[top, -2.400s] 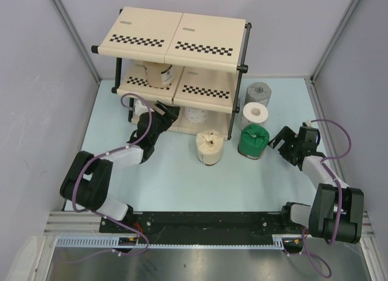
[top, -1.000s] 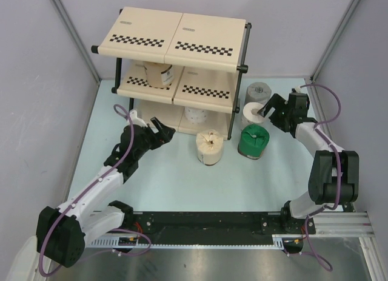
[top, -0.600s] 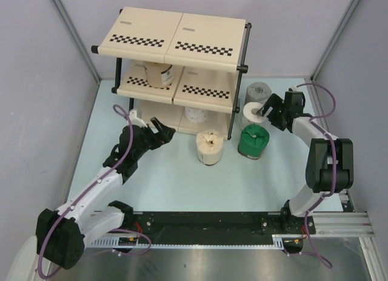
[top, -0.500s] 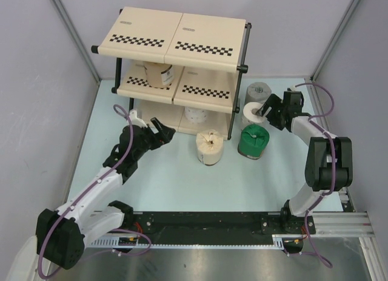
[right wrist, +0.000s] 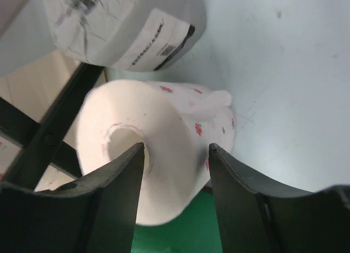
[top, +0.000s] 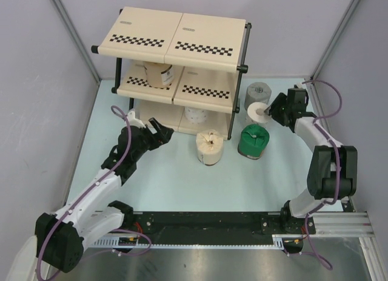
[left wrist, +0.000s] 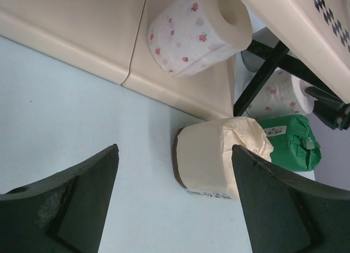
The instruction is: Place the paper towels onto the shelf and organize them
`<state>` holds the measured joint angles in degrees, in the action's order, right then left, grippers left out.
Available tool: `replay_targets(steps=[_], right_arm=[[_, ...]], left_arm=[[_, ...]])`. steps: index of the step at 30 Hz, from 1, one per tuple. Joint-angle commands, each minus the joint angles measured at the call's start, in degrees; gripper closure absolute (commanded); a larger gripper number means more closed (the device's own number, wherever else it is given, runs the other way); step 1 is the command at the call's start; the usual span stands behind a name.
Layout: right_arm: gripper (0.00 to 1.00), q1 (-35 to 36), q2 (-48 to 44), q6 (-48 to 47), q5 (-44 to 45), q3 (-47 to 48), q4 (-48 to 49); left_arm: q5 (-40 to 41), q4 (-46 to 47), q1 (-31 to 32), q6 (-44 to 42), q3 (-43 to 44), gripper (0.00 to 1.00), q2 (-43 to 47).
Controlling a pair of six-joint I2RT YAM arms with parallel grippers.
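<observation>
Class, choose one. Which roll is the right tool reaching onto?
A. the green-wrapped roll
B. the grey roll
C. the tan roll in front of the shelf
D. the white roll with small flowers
D: the right wrist view shows the fingers of the right tool either side of the wall of the white roll with small flowers, one at its centre hole.
</observation>
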<state>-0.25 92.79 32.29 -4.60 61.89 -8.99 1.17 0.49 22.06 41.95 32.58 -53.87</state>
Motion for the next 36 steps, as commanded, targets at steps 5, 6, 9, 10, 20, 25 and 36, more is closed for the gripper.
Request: replay_targets(steps=[5,6,9,10,20,25,36], right_arm=[[0.46,-4.6,-16.7,-1.1,4.1,1.0,-1.1],[0.46,-4.8,-17.8,-1.9,4.0,1.0,-0.9],[0.44,-4.9,-19.8,-2.8,2.7,1.0,-0.8],[0.43,-4.9,-19.6,-2.9,1.7,1.0,-0.8],[0.16,-3.4,-7.5,-2.8,-3.3,1.0,-2.0],[0.16,-2.7,-3.4,-2.5,-4.5,1.0,-0.9],[0.18,-1.0,-0.1,-2.7,-3.1,1.0,-0.4]], left_arm=[[2.3,-0.1,0.2,0.1,-0.1,0.12,3.8],[2.6,-0.1,0.2,0.1,0.0,0.11,4.1],[2.7,-0.1,0.2,0.0,0.2,0.12,4.3],[2.6,-0.1,0.2,0.0,0.3,0.12,4.2],[2.2,-1.7,0.1,0.0,0.1,0.12,4.1],[2.3,-1.9,0.1,-0.2,0.1,0.12,4.2],[2.5,-1.5,0.1,-0.3,-0.4,0.11,3.5]])
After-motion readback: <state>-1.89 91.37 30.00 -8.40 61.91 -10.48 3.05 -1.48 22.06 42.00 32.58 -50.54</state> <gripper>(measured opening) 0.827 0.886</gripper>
